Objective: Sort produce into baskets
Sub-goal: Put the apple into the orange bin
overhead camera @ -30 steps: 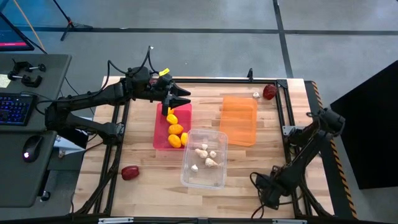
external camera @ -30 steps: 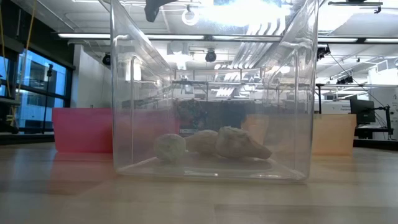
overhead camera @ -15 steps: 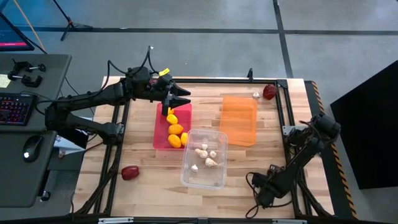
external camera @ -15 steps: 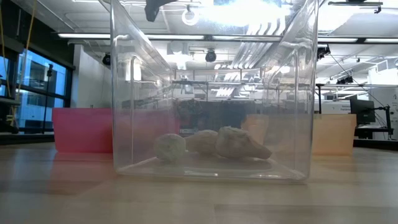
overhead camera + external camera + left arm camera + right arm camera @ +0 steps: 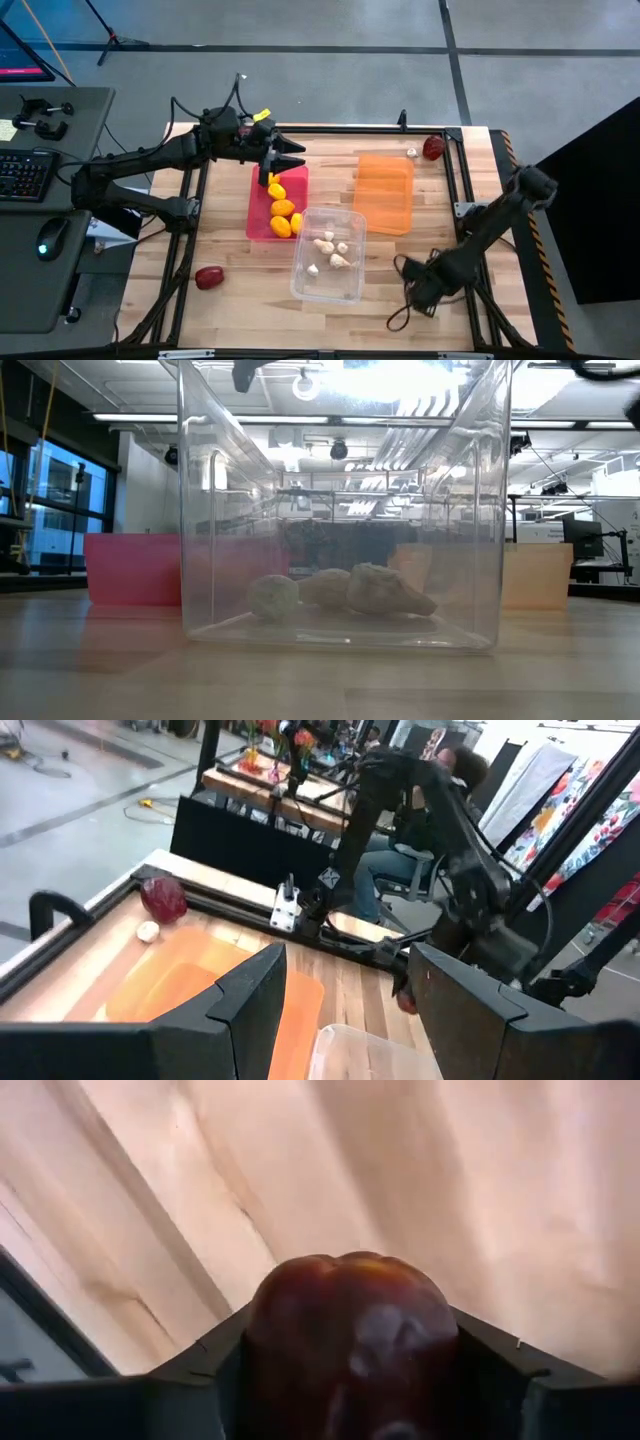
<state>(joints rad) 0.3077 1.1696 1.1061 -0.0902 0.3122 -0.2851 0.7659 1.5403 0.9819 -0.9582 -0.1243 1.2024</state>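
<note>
Three baskets: pink basket (image 5: 277, 205), clear basket (image 5: 329, 255) and orange basket (image 5: 385, 193) sit mid-table; the clear one's corner overlaps the pink one's near corner.
Pink basket contents: yellow-orange lemons (image 5: 283, 207).
Clear basket contents: whitish garlic bulbs (image 5: 330, 249), lying on its floor in the low view (image 5: 340, 591).
Orange basket contents: nothing visible inside.
Loose produce, far right corner: one dark red apple (image 5: 432, 148) and one small garlic bulb (image 5: 411, 153) beside it, just past the orange basket's far edge.
Loose produce, near left: one red apple (image 5: 208, 277) on open wood, well apart from the baskets.
Left gripper (image 5: 290, 155): fingers spread, nothing between them, above the far end of the pink basket.
Right gripper (image 5: 418, 296): low over the near right table area, fingers pinching a dark red apple (image 5: 350, 1345).
Obstructions: black frame rails border the table (image 5: 240, 290) edges; a cable loops beside the right gripper.
Open room: bare wood between the clear basket and the right gripper.
</note>
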